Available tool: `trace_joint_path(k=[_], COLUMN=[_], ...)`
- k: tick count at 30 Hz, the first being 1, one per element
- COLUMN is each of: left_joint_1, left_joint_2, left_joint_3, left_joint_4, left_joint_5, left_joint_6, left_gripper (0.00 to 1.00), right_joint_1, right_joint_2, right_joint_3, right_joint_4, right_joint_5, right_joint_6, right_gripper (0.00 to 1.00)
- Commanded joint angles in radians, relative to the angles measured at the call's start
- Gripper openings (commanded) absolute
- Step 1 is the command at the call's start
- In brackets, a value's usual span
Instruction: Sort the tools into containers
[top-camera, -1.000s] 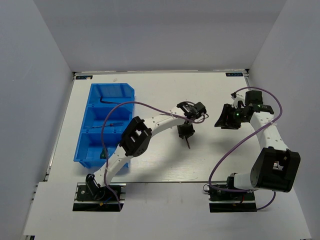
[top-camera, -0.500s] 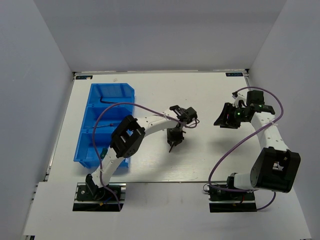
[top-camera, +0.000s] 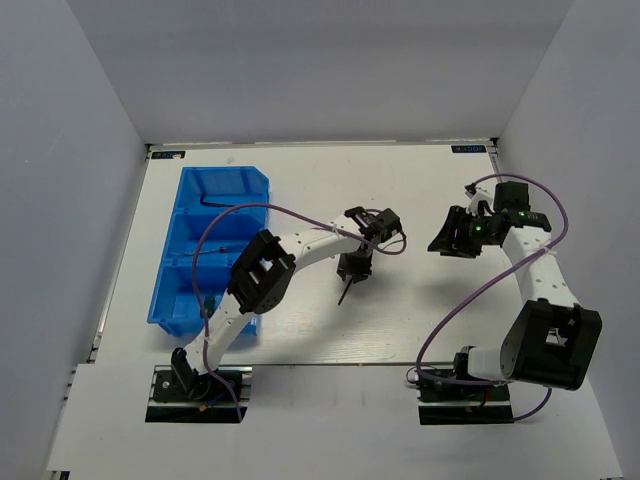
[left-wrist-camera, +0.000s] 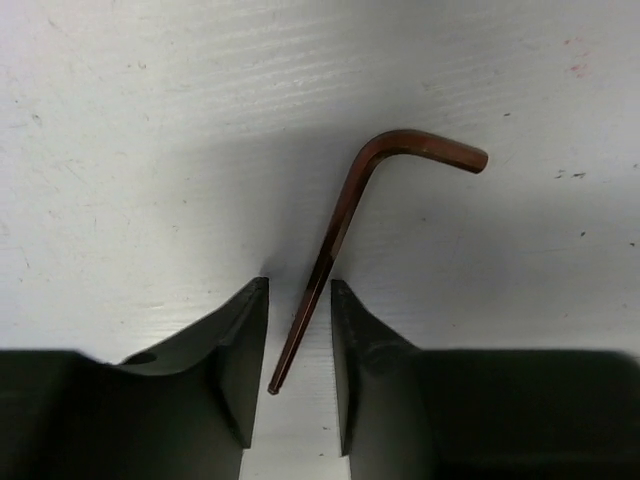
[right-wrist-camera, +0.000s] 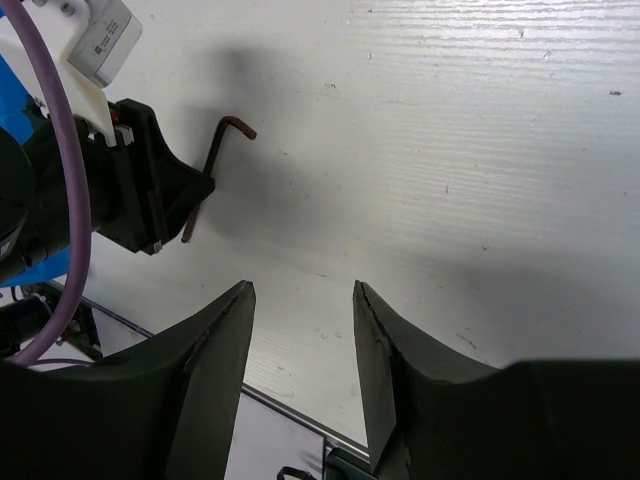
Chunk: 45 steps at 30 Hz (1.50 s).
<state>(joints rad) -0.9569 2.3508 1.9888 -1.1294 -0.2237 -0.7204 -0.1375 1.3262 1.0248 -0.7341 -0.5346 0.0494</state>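
One key (top-camera: 344, 293) juts from the tips of the left pincer (top-camera: 354, 268), seen from above, bin (top-camera: 222, 185) well to its left; left wrist: jaws narrow, still closing around the key's long leg near its end; a hold there may let it swivel or drop short; right wrist: right pincer (right-wrist-camera: 300, 290) wide, empty.

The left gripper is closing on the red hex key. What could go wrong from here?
First, the left gripper is closing on the hex key only near the end of its long leg, at a slant, so it may swivel or slip out. Second, the key sticks out past the fingers, so its bent end could catch a wall of the blue bin if carried low.
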Motion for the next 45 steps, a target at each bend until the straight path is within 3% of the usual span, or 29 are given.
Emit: trace_joint_path(k=[1, 4, 11, 19, 21, 24, 25, 35, 41, 45], left_joint_1=[0.021, 0.021, 0.021, 0.141, 0.174, 0.24, 0.274, 0.471, 0.564, 0.61], left_joint_2=[0.079, 0.079, 0.018, -0.197, -0.238, -0.264, -0.277, -0.317, -0.456, -0.524], left_joint_3=[-0.065, -0.125, -0.206, -0.202, -0.159, -0.092, -0.075, 0.044, -0.112, -0.195], left_joint_4=[0.046, 0.057, 0.1, 0.203, 0.212, 0.221, 0.23, 0.298, 0.306, 0.318], left_joint_5=[-0.095, -0.086, -0.051, -0.06, -0.08, -0.101, -0.115, -0.127, -0.279, -0.347], left_joint_6=[0.038, 0.038, 0.026, 0.003, 0.003, -0.019, -0.03, -0.168, -0.353, -0.396], left_gripper=[0.36, 0.2, 0.0, 0.0, 0.0, 0.0, 0.0, 0.0, 0.0, 0.0], right_joint_1=[-0.008, -0.008, -0.011, -0.008, -0.007, -0.007, -0.007, -0.01, -0.01, -0.011], right_joint_2=[-0.03, -0.021, -0.018, -0.027, -0.03, -0.015, -0.012, -0.018, -0.012, 0.005], right_joint_3=[-0.002, 0.009, 0.02, 0.001, -0.012, -0.037, -0.04, -0.08, -0.077, -0.063], right_joint_4=[-0.016, -0.016, -0.016, -0.057, -0.08, -0.102, -0.108, -0.137, -0.143, -0.154], right_joint_5=[-0.018, -0.019, -0.031, -0.093, -0.145, -0.194, -0.202, -0.263, -0.31, -0.346], right_joint_6=[0.004, 0.007, 0.007, -0.143, -0.209, -0.264, -0.269, -0.387, -0.433, -0.462], right_gripper=[0.5, 0.5, 0.5, 0.55, 0.41, 0.12, 0.09, 0.08, 0.09, 0.07])
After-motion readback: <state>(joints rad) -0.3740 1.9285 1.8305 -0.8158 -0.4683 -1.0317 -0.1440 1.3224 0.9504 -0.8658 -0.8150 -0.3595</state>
